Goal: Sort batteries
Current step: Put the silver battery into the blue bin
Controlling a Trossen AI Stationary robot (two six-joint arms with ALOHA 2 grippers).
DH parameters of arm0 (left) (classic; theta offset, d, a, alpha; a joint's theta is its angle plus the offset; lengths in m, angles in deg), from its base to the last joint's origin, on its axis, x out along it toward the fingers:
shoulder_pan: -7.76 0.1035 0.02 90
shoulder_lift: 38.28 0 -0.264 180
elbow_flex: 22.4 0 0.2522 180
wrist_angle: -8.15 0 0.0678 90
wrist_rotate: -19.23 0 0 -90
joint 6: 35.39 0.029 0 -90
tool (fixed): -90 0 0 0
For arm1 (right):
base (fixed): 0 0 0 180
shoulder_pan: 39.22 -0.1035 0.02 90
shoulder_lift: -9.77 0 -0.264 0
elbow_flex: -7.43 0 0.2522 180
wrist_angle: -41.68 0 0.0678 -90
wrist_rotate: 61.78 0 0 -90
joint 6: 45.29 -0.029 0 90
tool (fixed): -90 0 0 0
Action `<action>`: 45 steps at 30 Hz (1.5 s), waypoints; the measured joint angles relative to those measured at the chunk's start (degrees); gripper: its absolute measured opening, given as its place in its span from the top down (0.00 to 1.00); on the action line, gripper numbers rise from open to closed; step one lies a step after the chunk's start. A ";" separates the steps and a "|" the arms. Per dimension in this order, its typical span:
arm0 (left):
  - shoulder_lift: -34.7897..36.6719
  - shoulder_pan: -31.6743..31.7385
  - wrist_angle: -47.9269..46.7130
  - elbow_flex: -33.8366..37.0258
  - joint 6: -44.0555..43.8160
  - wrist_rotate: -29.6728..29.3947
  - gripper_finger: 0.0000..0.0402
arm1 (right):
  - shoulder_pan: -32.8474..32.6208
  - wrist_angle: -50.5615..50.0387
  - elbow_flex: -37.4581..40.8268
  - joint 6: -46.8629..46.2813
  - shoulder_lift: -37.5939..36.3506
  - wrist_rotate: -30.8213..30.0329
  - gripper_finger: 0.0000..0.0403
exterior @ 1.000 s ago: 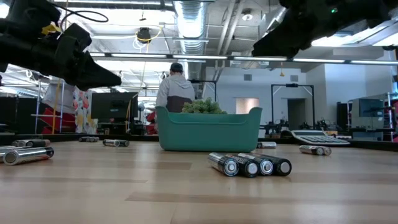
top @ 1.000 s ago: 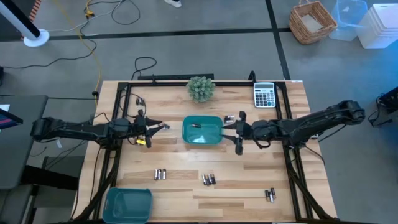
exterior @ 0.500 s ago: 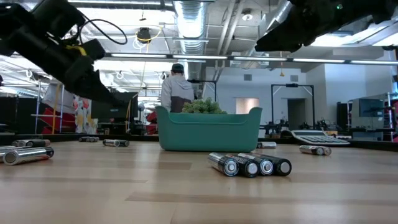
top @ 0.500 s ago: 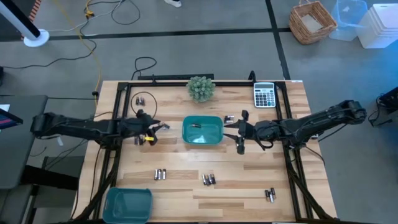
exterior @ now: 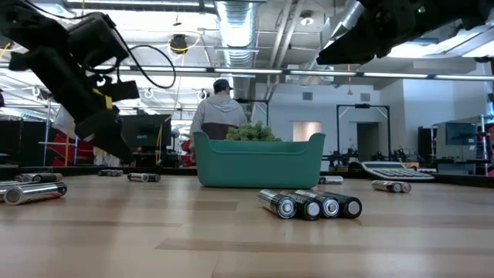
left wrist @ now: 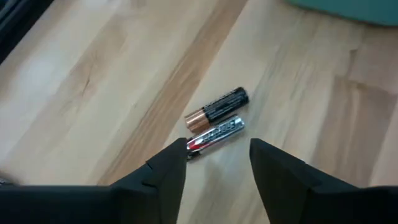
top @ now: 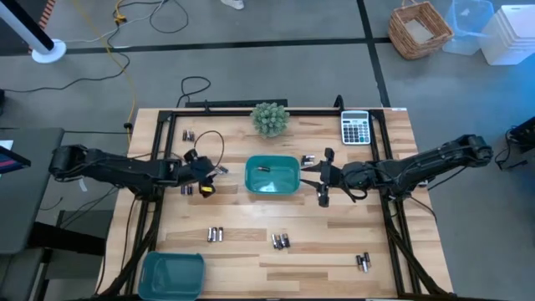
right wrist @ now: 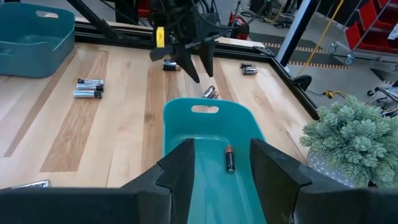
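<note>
My left gripper (left wrist: 217, 146) (top: 215, 173) is open and tipped down toward the table, just left of the middle teal tray (top: 272, 186). Its fingers stand over two batteries lying side by side on the wood: a black and copper one (left wrist: 217, 107) and a silver one (left wrist: 215, 134). It touches neither. My right gripper (right wrist: 221, 147) (top: 322, 177) is open and hovers at the tray's right side. One battery (right wrist: 229, 159) lies inside the tray. More batteries lie in small groups on the table (top: 216, 235) (top: 280, 241) (top: 363, 262) (top: 188, 135).
A second teal tray (top: 171, 274) sits at the near left corner. A small plant (top: 270, 118) and a grey calculator (top: 355, 128) stand at the far edge. A black frame (top: 159, 159) rims the table. A person (exterior: 217, 108) stands in the room beyond.
My left gripper has moved down, tipping from roughly level to pointing steeply at the table over the two batteries. My right arm has kept still.
</note>
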 joint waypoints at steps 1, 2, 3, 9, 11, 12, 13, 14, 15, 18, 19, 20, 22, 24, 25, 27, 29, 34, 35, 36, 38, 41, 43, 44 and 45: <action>-0.78 0.44 0.03 -0.22 0.48 0.09 0.55 | 0.00 0.00 0.00 -0.04 0.00 0.00 0.58; -1.50 0.85 0.09 -0.39 0.97 0.09 0.54 | 0.00 -0.05 0.00 -0.11 0.00 0.00 0.58; -2.15 1.32 0.11 -0.55 1.42 0.19 0.53 | 0.00 -0.16 0.00 -0.20 0.00 0.00 0.58; -5.18 5.26 0.15 -0.90 4.73 4.24 0.51 | 0.00 -0.27 0.00 -0.22 0.00 0.00 0.58; -6.02 6.03 0.56 -0.90 6.55 4.35 0.51 | 0.00 -0.42 0.00 -0.21 0.00 0.00 0.58; -6.28 6.31 1.19 -0.90 7.55 4.42 0.51 | 0.00 -0.42 0.00 -0.22 0.00 0.00 0.58; -6.57 6.61 2.30 -0.90 8.63 4.92 0.51 | 0.00 -0.42 0.00 -0.22 0.00 0.00 0.58; -6.70 6.96 3.34 -0.90 9.52 6.00 0.51 | 0.00 -0.42 0.00 -0.22 0.00 0.00 0.58; -6.70 7.36 3.79 -0.90 10.37 7.12 0.51 | 0.00 -0.42 0.00 -0.22 0.00 0.02 0.58; -6.69 8.42 4.63 -0.90 11.54 9.45 0.51 | 0.00 -0.53 0.00 -0.22 0.00 0.02 0.58; -6.69 8.83 4.38 -0.90 11.72 9.89 0.51 | 0.00 -0.60 0.00 -0.22 0.00 0.02 0.58; -6.69 9.28 4.01 -0.90 11.99 10.06 0.51 | 0.00 -0.62 0.00 -0.22 0.00 0.02 0.58; -6.88 10.17 3.45 -0.85 12.00 10.53 0.51 | 0.04 -0.93 -0.01 -0.22 0.00 0.02 0.58; -7.47 10.97 3.47 -0.84 12.05 11.33 0.51 | 0.04 -1.07 -0.02 -0.28 0.02 0.02 0.58; -7.82 11.31 3.47 -0.82 12.29 11.51 0.51 | 0.02 -1.07 -0.01 -0.28 0.02 0.02 0.58; -8.85 11.89 3.79 -0.82 12.66 12.23 0.51 | 0.04 -1.03 -0.02 -0.31 0.02 0.02 0.58; -9.99 12.31 4.45 -0.86 12.83 12.92 0.51 | 0.04 -1.05 -0.02 -0.30 0.02 0.04 0.58; -12.00 12.52 6.38 -0.86 13.29 12.96 0.51 | 0.04 -1.13 -0.02 -0.63 0.02 0.04 0.58; -12.11 12.52 6.49 -0.86 13.29 13.30 0.52 | 0.04 -1.21 -0.02 -0.63 0.02 0.04 0.58; -12.11 12.56 6.49 -0.88 13.29 13.55 0.52 | 0.04 -1.20 -0.02 -0.64 0.02 0.04 0.58; -12.15 12.56 6.47 -0.88 13.15 13.73 0.54 | 0.08 -1.25 -0.02 -0.63 0.02 0.04 0.58; -12.18 12.56 6.40 -0.86 12.52 14.10 0.58 | 0.51 -1.27 -0.02 -0.66 0.02 0.17 0.58; -12.22 12.56 6.38 -0.86 12.12 14.53 0.61 | 0.83 -1.39 -0.02 -0.68 0.02 0.26 0.58; -12.22 12.56 6.36 -0.86 12.00 14.83 0.62 | 0.83 -1.45 -0.02 -0.70 0.02 0.24 0.58; -12.22 12.56 6.34 -0.86 11.94 15.10 0.64 | 0.83 -1.47 -0.02 -0.72 0.02 0.24 0.58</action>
